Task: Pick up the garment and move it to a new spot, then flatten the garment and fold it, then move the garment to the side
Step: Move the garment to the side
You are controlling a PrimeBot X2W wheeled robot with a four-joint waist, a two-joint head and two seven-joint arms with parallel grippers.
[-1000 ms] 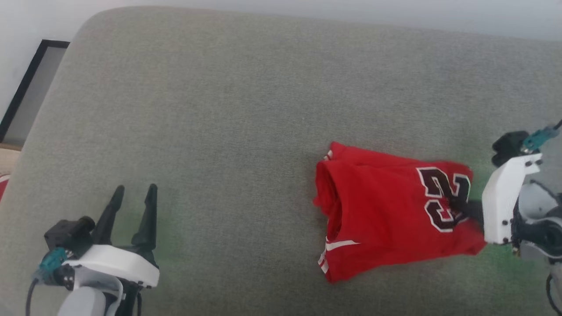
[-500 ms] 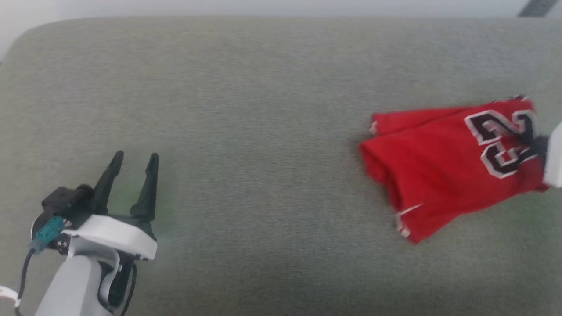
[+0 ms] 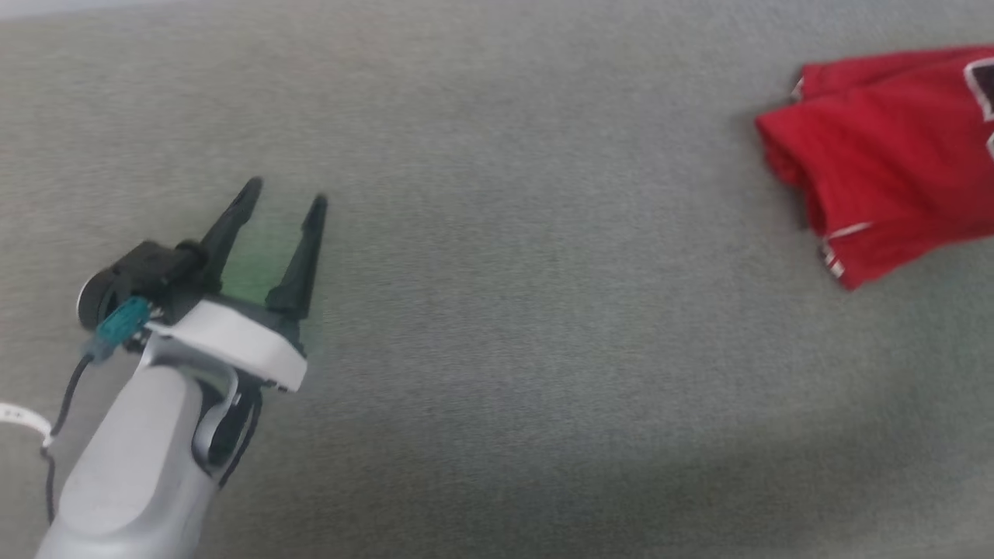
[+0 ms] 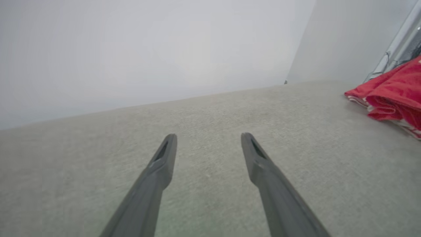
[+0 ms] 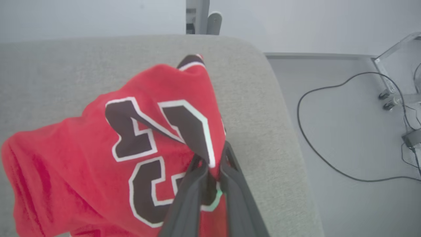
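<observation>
- One garment (image 3: pixel 893 147), red, folded into a flattish bundle. It lies at the upper right of the head view, cut by the right frame edge, on the grey padded surface (image 3: pixel 497 326).
- Long axis: roughly left to right across the head view. The white-trimmed open end points toward frame centre, and the numbered end runs off to the right.
- Right gripper (image 5: pixel 211 162): lower centre of the right wrist view. The jaws are drawn almost together, pinching a fold of red cloth at the black-and-white numerals. The cloth rises to the pinch and the rest trails to the lower left. Whether the bundle is clear of the surface cannot be told.
- Left gripper (image 3: pixel 286 192): lower left of the head view, jaws wide with nothing between them, over bare surface. The garment is well apart, up and to the right of it.
- Judgement: this looks like the last step, moving the garment aside. The right arm has the hold and is far the nearer. A pull from the numbered end would trail the bundle along its long axis.
- Surrounds: pale floor (image 5: pixel 345 125) with a dark cable, at the right of the right wrist view.
</observation>
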